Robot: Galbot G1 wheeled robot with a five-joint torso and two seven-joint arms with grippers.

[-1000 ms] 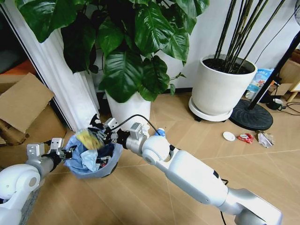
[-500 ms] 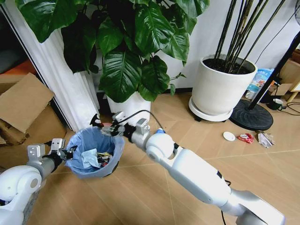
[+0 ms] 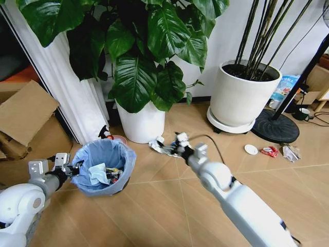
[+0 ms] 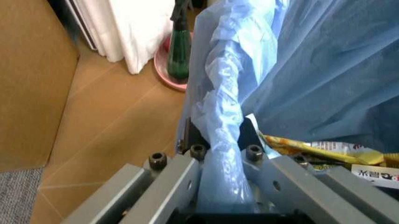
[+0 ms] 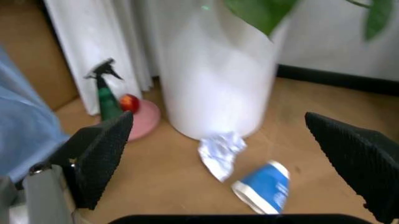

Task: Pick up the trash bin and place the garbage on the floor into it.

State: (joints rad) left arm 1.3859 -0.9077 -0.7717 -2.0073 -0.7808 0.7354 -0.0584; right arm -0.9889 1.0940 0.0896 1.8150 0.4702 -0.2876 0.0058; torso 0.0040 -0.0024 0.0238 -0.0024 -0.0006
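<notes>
Your left gripper [image 3: 66, 165] is clamped on the rim of the trash bin [image 3: 103, 167], pinching the light-blue bag liner [image 4: 227, 135] between its fingers and holding the bin out in front of the curtain. Part of the job looks done: a yellow packet [image 4: 318, 148] and other wrappers lie inside the bin.

Your right gripper [image 3: 172, 145] hangs with its jaws spread wide and nothing between them, over the floor just in front of the white plant pot [image 3: 141, 123]. Right below it lie a crumpled white paper [image 5: 221, 151] and a crushed blue-white cup [image 5: 265, 186], close together and untouched.

Well apart, near the fan base [image 3: 275, 126], you still have a white round lid [image 3: 251, 150], a red wrapper [image 3: 269, 151] and another crumpled wrapper [image 3: 291, 153] to collect. I'd judge the task partly done.
</notes>
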